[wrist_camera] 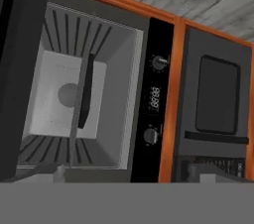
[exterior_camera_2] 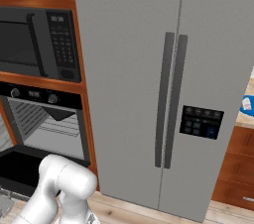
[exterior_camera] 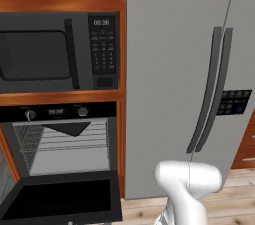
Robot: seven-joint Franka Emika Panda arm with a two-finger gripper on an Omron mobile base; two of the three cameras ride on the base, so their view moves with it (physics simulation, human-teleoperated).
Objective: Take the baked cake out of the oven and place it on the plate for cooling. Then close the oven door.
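Note:
The black oven [exterior_camera: 62, 142] stands open under the microwave, its wire racks [exterior_camera: 69, 144] bare apart from a dark flat piece [exterior_camera: 69, 128]. The oven door [exterior_camera: 60, 199] hangs down flat in front of it. In the hand view the picture is rolled, with the oven cavity [wrist_camera: 79, 99] on the left and its knobs and display [wrist_camera: 154, 99] beside it. My gripper [wrist_camera: 126, 171] is open in front of the oven; its fingertips [wrist_camera: 52, 169] stand wide apart with nothing between them. The cake and the plate are out of view.
A dark microwave [exterior_camera: 55, 52] sits above the oven in the wooden cabinet. A tall grey refrigerator [exterior_camera: 189, 69] with two long handles stands right of it. My white arm [exterior_camera: 189, 181] rises from the wooden floor [exterior_camera: 234, 194]. A counter edge [exterior_camera_2: 245, 114] shows at the far right.

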